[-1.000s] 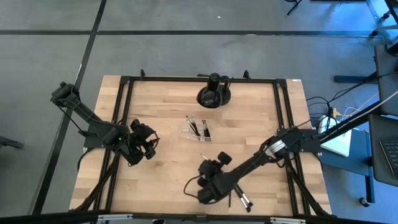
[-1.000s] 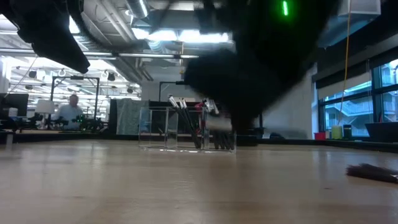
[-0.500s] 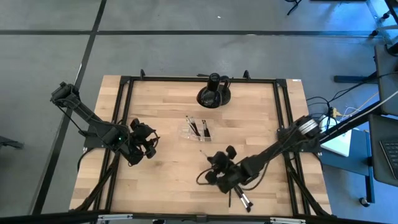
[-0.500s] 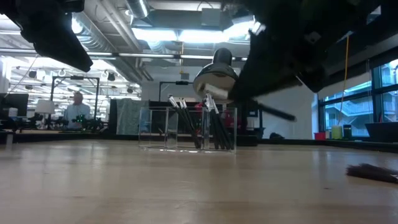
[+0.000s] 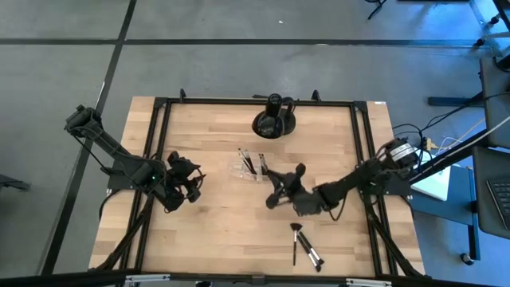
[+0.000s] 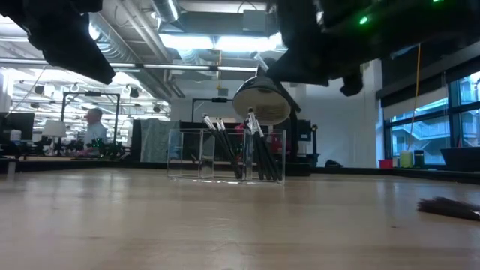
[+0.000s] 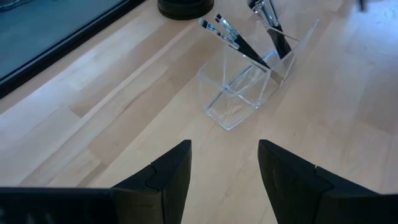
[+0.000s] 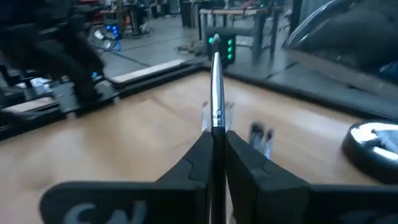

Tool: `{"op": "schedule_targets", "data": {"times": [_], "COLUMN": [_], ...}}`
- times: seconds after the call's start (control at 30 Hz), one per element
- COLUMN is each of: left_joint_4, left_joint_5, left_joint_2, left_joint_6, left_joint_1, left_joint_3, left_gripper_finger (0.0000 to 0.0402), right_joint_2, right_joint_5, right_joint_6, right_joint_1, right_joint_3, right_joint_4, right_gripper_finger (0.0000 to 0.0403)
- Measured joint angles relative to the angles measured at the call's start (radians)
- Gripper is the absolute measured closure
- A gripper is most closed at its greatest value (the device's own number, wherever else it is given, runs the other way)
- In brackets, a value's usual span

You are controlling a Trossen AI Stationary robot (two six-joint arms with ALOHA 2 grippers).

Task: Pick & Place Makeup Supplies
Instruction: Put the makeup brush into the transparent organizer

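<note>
A clear organiser tray (image 5: 253,166) stands mid-table with several dark makeup brushes (image 7: 239,38) leaning upright in it, seen too in the low view as the tray (image 6: 225,156). My right gripper (image 5: 271,183) hovers just right of and nearer than the tray, shut on a thin brush (image 8: 216,81) with a silver shaft. More brushes (image 5: 303,247) lie flat near the table's near edge. My left gripper (image 7: 224,168) waits open at the table's left (image 5: 191,182), facing the tray. My right gripper pinches the brush between its two fingers (image 8: 199,155), on the shaft just behind a silver band (image 8: 216,127). The brush runs along the fingers and sticks out past their tips. It is lifted clear of the table, and the fingers point about level toward the tray.
A large black rounded object (image 5: 275,121) sits at the table's far edge behind the tray. The loose brushes show at the low view's right (image 6: 450,208). Bare wood lies between the tray and the left gripper. A person sits far off in the room (image 6: 94,124).
My right gripper has risen from the near edge and travelled toward the far side, up to the tray, tipping from pointing down to about level and rolling. It carries the one brush clear of the table. The loose brushes it hovered over now lie uncovered.
</note>
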Motion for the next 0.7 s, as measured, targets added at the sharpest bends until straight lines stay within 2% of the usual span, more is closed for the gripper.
{"op": "schedule_targets", "data": {"times": [0.1,0.33,0.7], "left_joint_4": [0.007,0.007,0.007], "left_joint_5": [0.000,0.008,0.014], "left_joint_2": [0.000,0.000,0.000], "left_joint_6": [0.005,0.015,0.023], "left_joint_1": [0.008,0.020,0.020], "left_joint_3": [0.000,0.000,0.000], "left_gripper_finger": [0.0222,0.0222,0.0222], "right_joint_2": [0.000,0.000,0.012], "right_joint_5": [-0.045,-0.161,-0.203], "right_joint_6": [-0.052,-0.124,-0.190], "right_joint_1": [-0.062,-0.170,-0.196], "right_joint_3": [-0.025,-0.024,-0.024], "right_joint_4": [0.082,0.133,0.146], "right_gripper_finger": [0.0367,0.0367,0.0367]}}
